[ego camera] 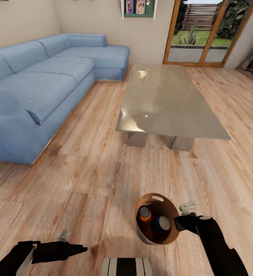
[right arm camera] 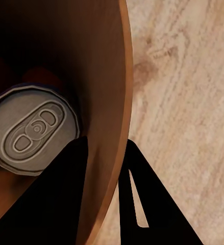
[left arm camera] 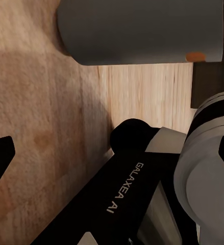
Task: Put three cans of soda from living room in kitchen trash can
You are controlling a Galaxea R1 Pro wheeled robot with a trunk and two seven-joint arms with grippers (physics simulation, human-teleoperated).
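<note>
The trash can hangs low over the wood floor at the lower right, pale grey outside and copper-brown inside. An orange can of soda and a dark blue can of soda stand inside it. My right gripper is shut on the bin's rim. In the right wrist view its gripper straddles the bin wall, one finger inside and one outside, next to the blue can's silvery top. My left gripper is open and holds nothing. Ahead of my left gripper is the bin's grey outside.
A long blue corner sofa fills the left side. A low glass table stands ahead, with wood-framed glass doors behind it. Light wood plank floor lies between me and the table. My own trunk crosses the left wrist view.
</note>
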